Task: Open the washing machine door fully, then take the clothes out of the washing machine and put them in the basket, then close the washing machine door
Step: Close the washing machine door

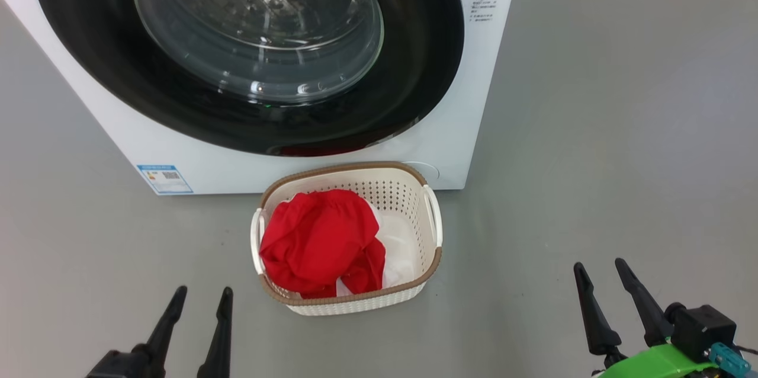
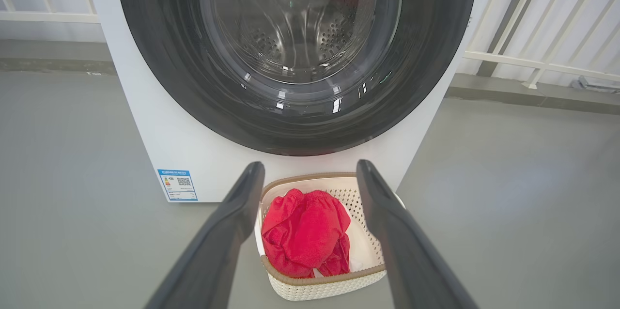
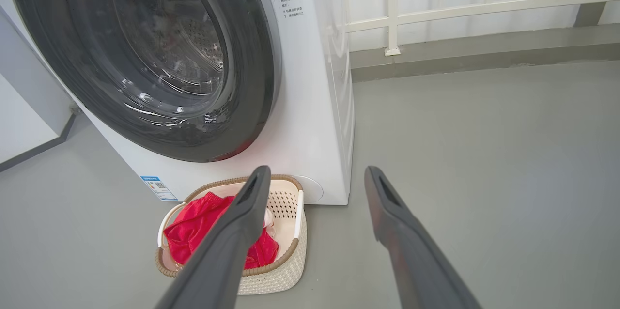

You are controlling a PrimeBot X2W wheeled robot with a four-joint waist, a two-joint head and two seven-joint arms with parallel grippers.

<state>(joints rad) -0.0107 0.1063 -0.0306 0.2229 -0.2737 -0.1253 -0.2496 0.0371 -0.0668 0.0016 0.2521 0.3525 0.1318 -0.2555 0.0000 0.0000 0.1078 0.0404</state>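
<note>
Red clothes (image 1: 320,236) inside basket (image 1: 402,194) rim; grey floor (image 1: 592,159) on both sides.

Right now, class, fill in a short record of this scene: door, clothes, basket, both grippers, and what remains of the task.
washing machine door: shut, flush against the washing machine
clothes: red with some white, heaped in the basket
basket: upright on the floor, in front of the machine
left gripper: open, empty
right gripper: open, empty
remaining: apparently nothing
</note>
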